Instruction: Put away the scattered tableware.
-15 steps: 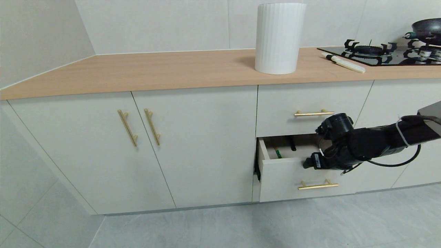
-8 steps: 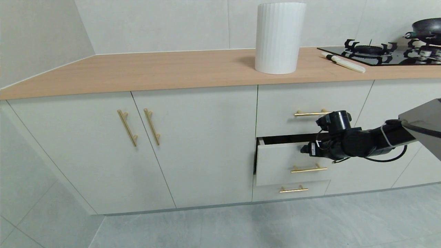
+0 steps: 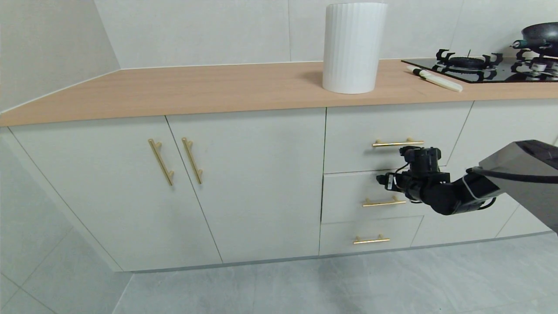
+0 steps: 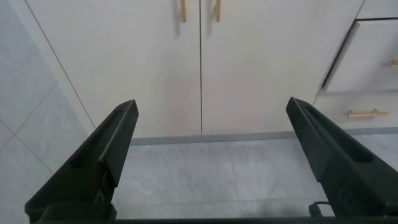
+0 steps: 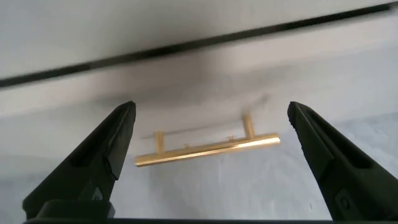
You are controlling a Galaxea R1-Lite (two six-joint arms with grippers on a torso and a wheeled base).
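Just above the drawer handle hangs the spread right gripper

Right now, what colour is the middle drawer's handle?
The handle is gold, on an off-white drawer front; clearest in the right wrist view.

bright even light, soft shadow left of the canister.

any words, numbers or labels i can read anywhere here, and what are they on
No text can be read anywhere in these views.
The white canister, cabinet doors and drawer fronts are plain, with no print.
A small pale patch on the right gripper may be a label: too small to read.
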